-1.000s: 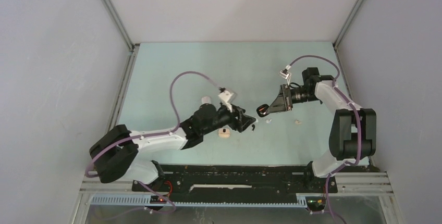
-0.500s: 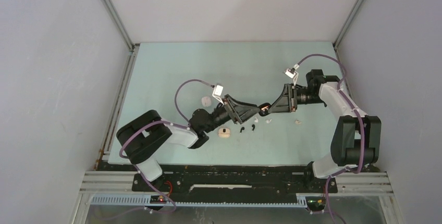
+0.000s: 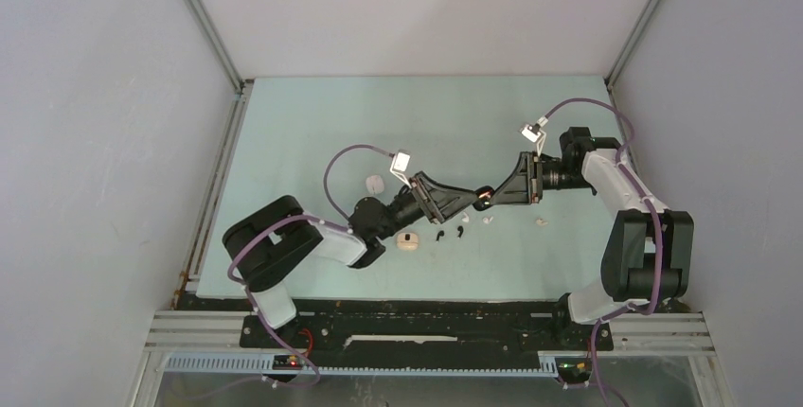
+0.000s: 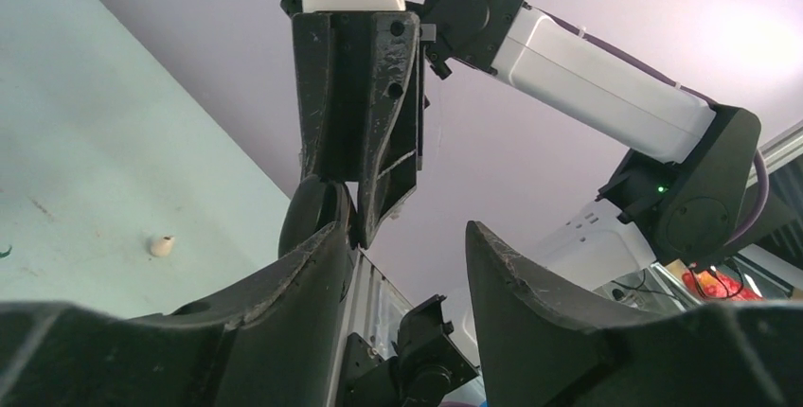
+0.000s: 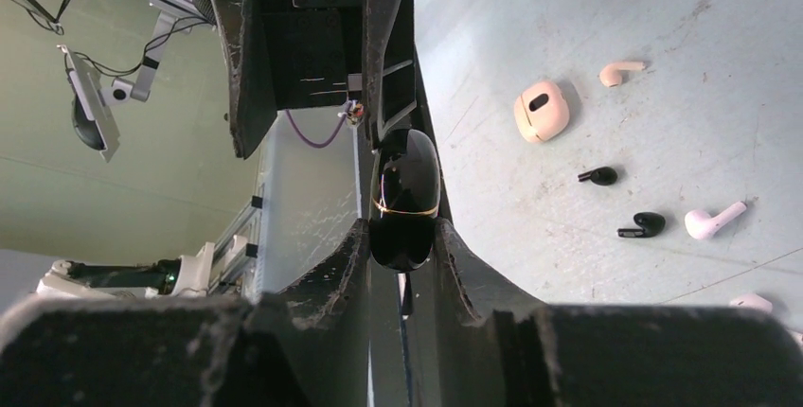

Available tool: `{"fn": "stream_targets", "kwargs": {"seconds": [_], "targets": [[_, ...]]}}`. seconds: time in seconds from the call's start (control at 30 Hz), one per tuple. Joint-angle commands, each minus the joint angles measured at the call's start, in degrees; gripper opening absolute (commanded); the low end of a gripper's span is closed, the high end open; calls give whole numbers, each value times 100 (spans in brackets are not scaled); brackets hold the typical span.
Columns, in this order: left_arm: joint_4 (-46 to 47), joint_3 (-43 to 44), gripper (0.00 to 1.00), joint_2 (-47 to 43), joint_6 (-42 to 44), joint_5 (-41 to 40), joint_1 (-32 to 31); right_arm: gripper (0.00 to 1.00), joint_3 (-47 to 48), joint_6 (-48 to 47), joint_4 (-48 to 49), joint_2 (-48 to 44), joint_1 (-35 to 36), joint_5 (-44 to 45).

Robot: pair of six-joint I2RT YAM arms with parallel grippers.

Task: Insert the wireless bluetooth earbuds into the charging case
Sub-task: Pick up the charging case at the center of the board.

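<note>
Black charging case (image 5: 402, 201) sat clenched in the jaws of the right gripper (image 5: 401, 237), the left gripper (image 4: 407, 237) spread-jawed beside it, earbuds (image 5: 715, 221) loose on the surface (image 5: 568, 9); the left would need to close squarely before any release.

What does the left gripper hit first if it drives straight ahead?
Likely the black charging case held in the right gripper, directly ahead of the open left gripper. Depth is unclear, so possibly that gripper's fingers first.

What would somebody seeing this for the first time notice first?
The two grippers meet nose to nose: the right gripper is shut on a glossy black case, the open left gripper close beside it. Under them, loose earbuds and a pink case lie on the table.
</note>
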Motion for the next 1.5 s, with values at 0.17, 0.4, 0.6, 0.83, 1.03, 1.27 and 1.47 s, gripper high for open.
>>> {"fn": "stream_targets", "kwargs": {"seconds": [0.17, 0.4, 0.6, 0.83, 1.03, 1.27, 1.47], "targets": [[-65, -751, 58, -791, 726, -1214, -20, 2, 201, -182, -197, -190, 7, -349], [-186, -371, 54, -312, 611, -678, -131, 2, 196, -191, -202, -141, 43, -329], [-184, 47, 47, 49, 374, -298, -161, 2, 198, -208, -193, -98, 46, -271], [-184, 211, 35, 196, 270, -78, -161, 3, 201, -174, -149, -3, 52, -225], [-177, 202, 17, 228, 307, 54, -169, 13, 201, -127, -102, 35, 51, -180], [-398, -476, 9, -219, 958, 310, -15, 49, 195, 6, 124, -136, 46, 325], [-2430, -904, 9, -1465, 2732, 376, -95, 55, 201, -844, 19, -646, 246, 936]]}}
